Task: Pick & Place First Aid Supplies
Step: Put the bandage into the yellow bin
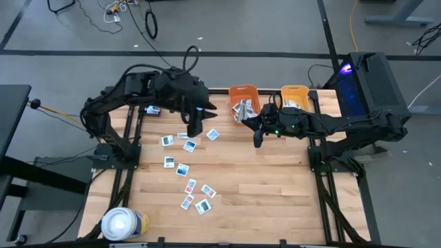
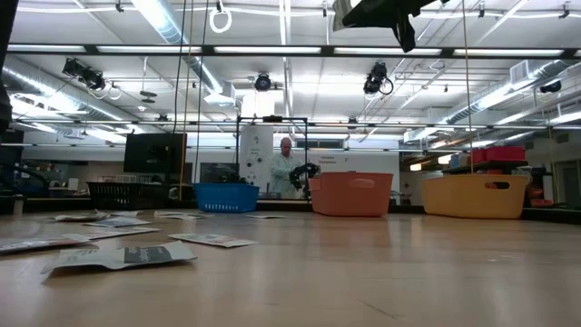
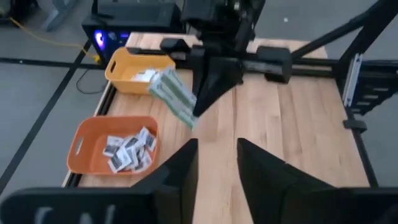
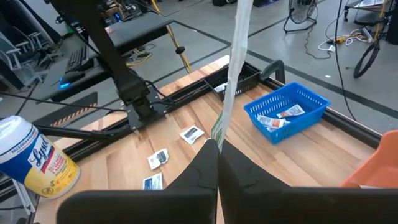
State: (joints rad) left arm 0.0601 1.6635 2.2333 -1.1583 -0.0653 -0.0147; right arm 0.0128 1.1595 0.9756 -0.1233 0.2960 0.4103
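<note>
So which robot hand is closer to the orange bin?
The right. The right gripper, shut on a pale greenish strip, hangs just in front of the orange bin, beside its corner. The left gripper hangs farther off, above the scattered packets.

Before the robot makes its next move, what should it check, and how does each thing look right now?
1. Grip on the load: ok. The right gripper is shut on a pale greenish strip that hangs between its fingers.
2. Load above a bin: not ok. In the high view, that gripper is over the bare table, beside the orange bin, not above it.
3. Left gripper free: ok. Its fingers stand apart with nothing between them.
4. Room between the arms: ok. The high view shows a gap.
5. All supplies sorted: not ok. Loose packets lie on the table.
</note>
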